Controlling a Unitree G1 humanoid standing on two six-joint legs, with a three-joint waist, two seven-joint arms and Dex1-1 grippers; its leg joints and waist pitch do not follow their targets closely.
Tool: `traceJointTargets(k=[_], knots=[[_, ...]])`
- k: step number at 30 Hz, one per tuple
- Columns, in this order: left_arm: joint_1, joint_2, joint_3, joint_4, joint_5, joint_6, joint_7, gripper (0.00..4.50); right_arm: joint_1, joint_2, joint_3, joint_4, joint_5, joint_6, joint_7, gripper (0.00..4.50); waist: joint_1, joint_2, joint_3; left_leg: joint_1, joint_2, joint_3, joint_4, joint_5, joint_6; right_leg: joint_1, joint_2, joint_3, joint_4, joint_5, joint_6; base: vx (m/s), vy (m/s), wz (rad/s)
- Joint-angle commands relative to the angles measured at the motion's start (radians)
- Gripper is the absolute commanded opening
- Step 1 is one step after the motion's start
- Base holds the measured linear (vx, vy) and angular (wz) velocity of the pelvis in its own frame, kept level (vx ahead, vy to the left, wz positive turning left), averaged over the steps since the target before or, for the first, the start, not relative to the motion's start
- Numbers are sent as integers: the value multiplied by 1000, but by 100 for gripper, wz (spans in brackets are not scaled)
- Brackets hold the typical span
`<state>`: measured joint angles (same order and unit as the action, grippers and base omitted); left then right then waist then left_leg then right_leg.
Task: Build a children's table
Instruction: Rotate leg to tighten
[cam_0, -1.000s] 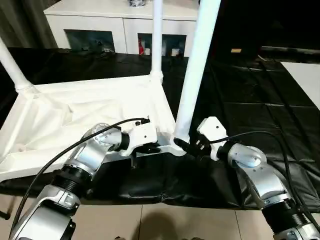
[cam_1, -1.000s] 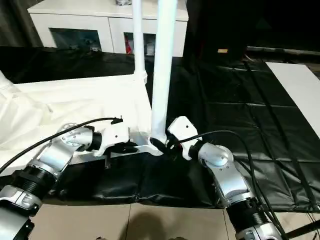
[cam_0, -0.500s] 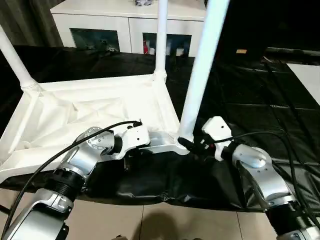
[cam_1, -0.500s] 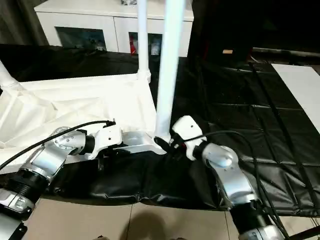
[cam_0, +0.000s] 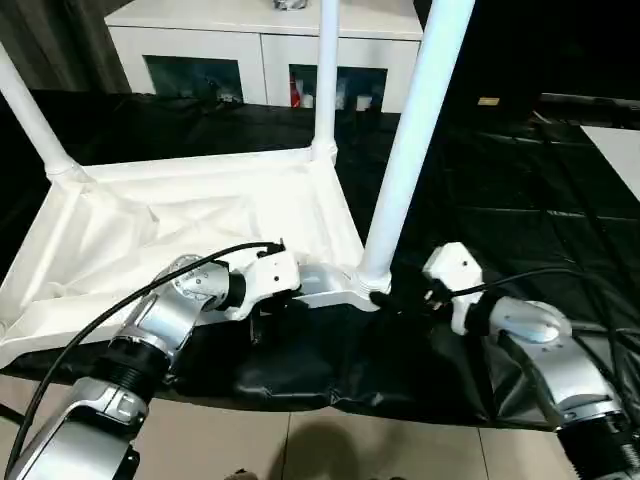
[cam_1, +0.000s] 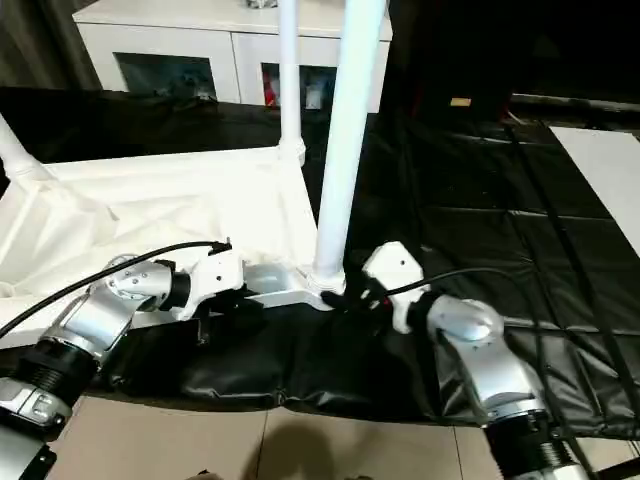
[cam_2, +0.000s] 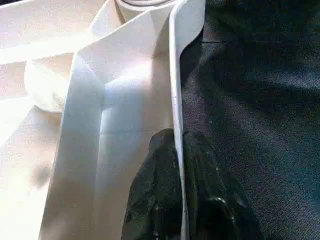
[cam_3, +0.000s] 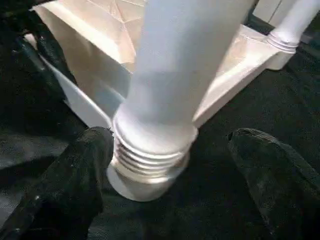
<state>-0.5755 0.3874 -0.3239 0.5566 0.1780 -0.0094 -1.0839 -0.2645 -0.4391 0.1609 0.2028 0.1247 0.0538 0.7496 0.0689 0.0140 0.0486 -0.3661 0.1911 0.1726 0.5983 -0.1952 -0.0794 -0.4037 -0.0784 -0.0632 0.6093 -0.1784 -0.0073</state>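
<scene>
The children's table lies upside down on the black-covered work table. Its white top (cam_0: 180, 220) shows its ribbed underside. Three white legs stand in corner sockets: one at the far left (cam_0: 30, 110), one at the back (cam_0: 326, 70), one at the near right corner (cam_0: 410, 150). My left gripper (cam_0: 272, 303) is shut on the top's near rim (cam_2: 175, 100), one black finger on each side of the thin edge. My right gripper (cam_3: 170, 145) is open, with its fingers (cam_3: 80, 170) on either side of the near leg's ribbed base and socket (cam_0: 368, 285).
A white cabinet with glass doors (cam_0: 250, 50) stands behind the work table (cam_0: 520, 180). A white surface (cam_0: 615, 140) lies at the far right. The work table's front edge runs just below both grippers, with tiled floor (cam_0: 300, 450) beyond it. Black cables trail along both forearms.
The head camera has shifted. My left gripper now holds the rim a little farther from the near corner socket. The right gripper has drawn slightly back from the leg's base, still open.
</scene>
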Motion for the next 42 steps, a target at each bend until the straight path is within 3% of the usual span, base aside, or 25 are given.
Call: traceJointTargets(k=[1, 3, 6, 10, 18, 22, 27, 33, 34, 35, 42], knots=[[-6, -37, 6, 16, -49, 2, -4, 5, 8, -3, -14, -11, 14, 5, 7, 414, 3, -9, -55, 4, 35, -8, -80, -229, 55, 46, -64, 47, -83, -280, -192, 0, 0, 0], [-13, -43, 10, 18, -57, 21, -7, 53, 7, -3, -14, -10, 12, 5, 7, 414, 7, -8, -55, 3, 36, -9, -80, -225, 55, 46, -65, 47, -83, -288, -191, 0, 0, 0], [-23, -51, 12, 23, -51, 11, 14, 76, 8, 0, -12, -11, 10, 6, 6, 414, 16, -5, -59, 6, 38, -9, -78, -213, 54, 46, -66, 47, -82, -267, -199, 0, 0, 0], [-44, -67, 8, 55, -38, -16, 35, 76, 14, 11, -4, -22, 4, 9, 6, 414, 18, -7, -61, 3, 36, -9, -76, -188, 65, 51, -63, 45, -72, -172, -214, 0, 0, 0], [-56, -65, -3, 96, -17, -25, 55, 76, 23, 8, 2, -33, 4, 11, 16, 414, 18, -7, -57, 5, 36, -9, -79, -228, 56, 50, -64, 45, -81, -247, -198, 0, 0, 0], [-51, -53, -8, 110, -14, -14, 39, 39, 23, 2, -3, -28, 7, 10, 23, 414, 18, -7, -55, 5, 37, -11, -82, -249, 47, 48, -67, 45, -88, -318, -175, 0, 0, 0], [-34, -44, -2, 108, -31, -23, 22, 3, 18, -2, -8, -32, 28, 24, 49, 414, 15, -7, -57, 2, 37, -11, -81, -225, 51, 49, -66, 45, -84, -284, -182, 0, 0, 0], [37, -39, 3, 2, -121, -69, -92, 3, -1, -13, 7, -21, 42, 42, 112, 414, 13, -12, -60, -2, 39, -9, -77, -174, 76, 53, -67, 45, -73, -193, -216, 0, 0, 0], [45, -39, -1, -12, -124, -74, -99, 3, -5, -15, 11, -16, 39, 43, 117, 414, 14, -18, -61, 1, 40, -7, -74, -168, 80, 51, -66, 46, -72, -184, -219, 0, 0, 0], [56, -38, -8, -36, -130, -78, -111, 3, -11, -18, 19, -9, 34, 43, 127, 414, 14, -13, -60, 1, 39, -7, -74, -164, 86, 50, -66, 46, -71, -181, -224, 0, 0, 0], [78, -34, -38, -79, -129, -106, -135, 3, -13, -56, 61, -37, 63, 69, 258, 414, 25, -18, -57, 8, 42, -2, -75, -178, 90, 47, -65, 47, -71, -214, -217, 0, 0, 0]])
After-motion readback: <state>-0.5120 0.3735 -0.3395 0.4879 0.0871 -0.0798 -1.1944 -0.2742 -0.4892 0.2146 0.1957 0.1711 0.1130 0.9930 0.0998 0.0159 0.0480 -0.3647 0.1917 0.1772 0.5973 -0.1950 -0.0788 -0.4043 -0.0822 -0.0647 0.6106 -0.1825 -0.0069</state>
